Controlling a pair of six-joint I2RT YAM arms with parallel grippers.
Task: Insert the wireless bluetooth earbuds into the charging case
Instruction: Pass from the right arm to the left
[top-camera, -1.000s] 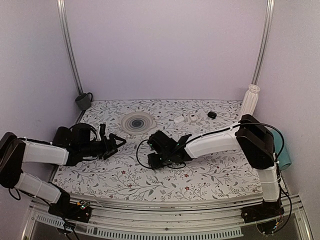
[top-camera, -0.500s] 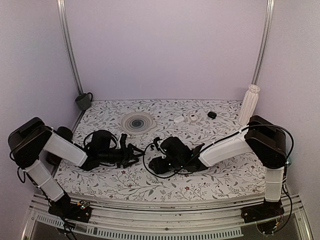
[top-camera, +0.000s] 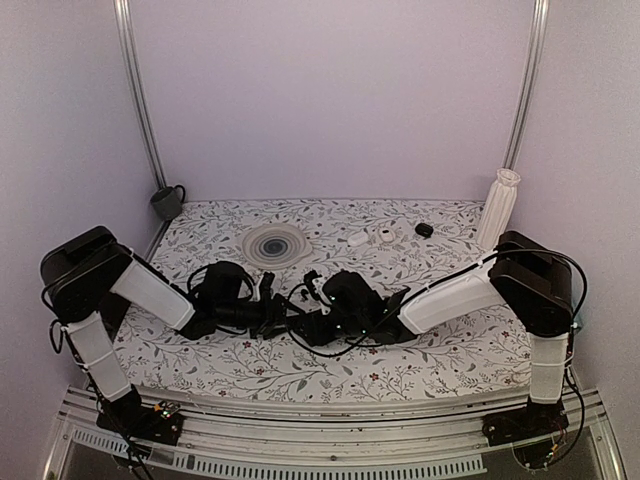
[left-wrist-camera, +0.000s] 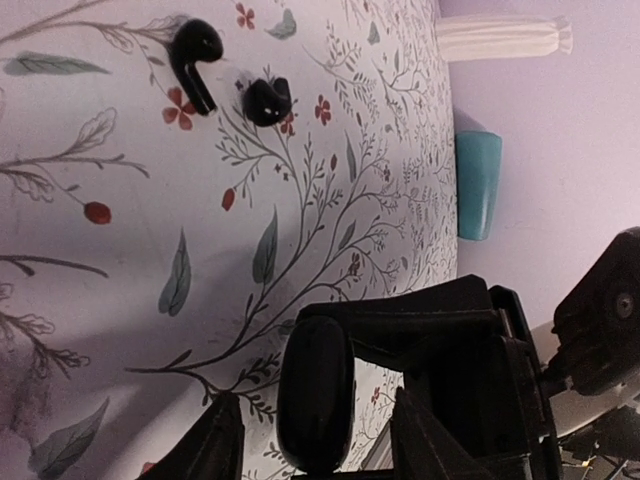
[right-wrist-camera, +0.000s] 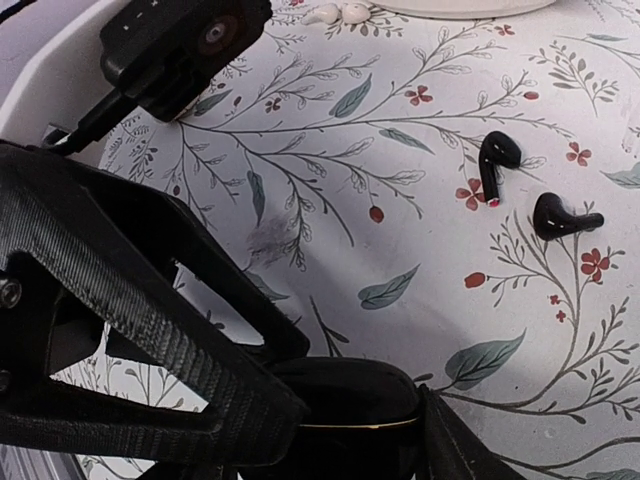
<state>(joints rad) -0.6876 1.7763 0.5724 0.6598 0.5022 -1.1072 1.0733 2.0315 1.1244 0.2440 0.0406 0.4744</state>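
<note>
My right gripper (top-camera: 310, 320) is clamped on the black case (right-wrist-camera: 345, 395), holding it low at the flowered table (top-camera: 430, 350), near the middle. My left gripper (top-camera: 273, 313) faces it with its jaws spread, one finger on each side of the case's end; I cannot tell whether they touch it. The first earbud (right-wrist-camera: 497, 160) and the second earbud (right-wrist-camera: 562, 215) lie loose on the table, just beside each other, near the case and outside it.

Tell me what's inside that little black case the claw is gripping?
Its inside is hidden: the charging case, held in the right gripper, looks shut. The earbuds are not in it; both lie on the table.
</note>
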